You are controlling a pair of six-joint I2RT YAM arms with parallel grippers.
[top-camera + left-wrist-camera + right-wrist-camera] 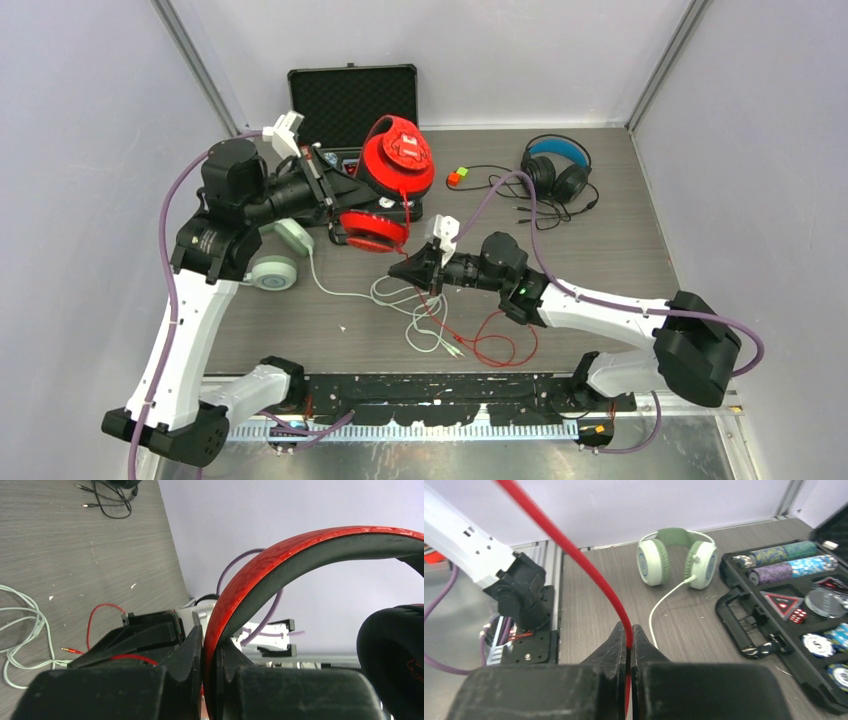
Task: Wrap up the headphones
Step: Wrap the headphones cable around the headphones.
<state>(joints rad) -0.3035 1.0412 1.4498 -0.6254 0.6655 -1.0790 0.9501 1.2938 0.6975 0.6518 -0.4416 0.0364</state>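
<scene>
Left arm (188,340): white shells on the long links, black housings at the joints.
Right arm (610,305): same white and black scheme; small green light (521,292) on one joint.
Cables (172,290): purple, one looping along each arm.
Left hand (210,640): matte black, two wedge-shaped fingers.
Right hand (629,630): matte black, same finger shape.
Wrist mounts (285,130): white angular brackets, one above each hand.
Base rail (440,392): black plate under both arms, pale ribbed strip along its near side.
</scene>
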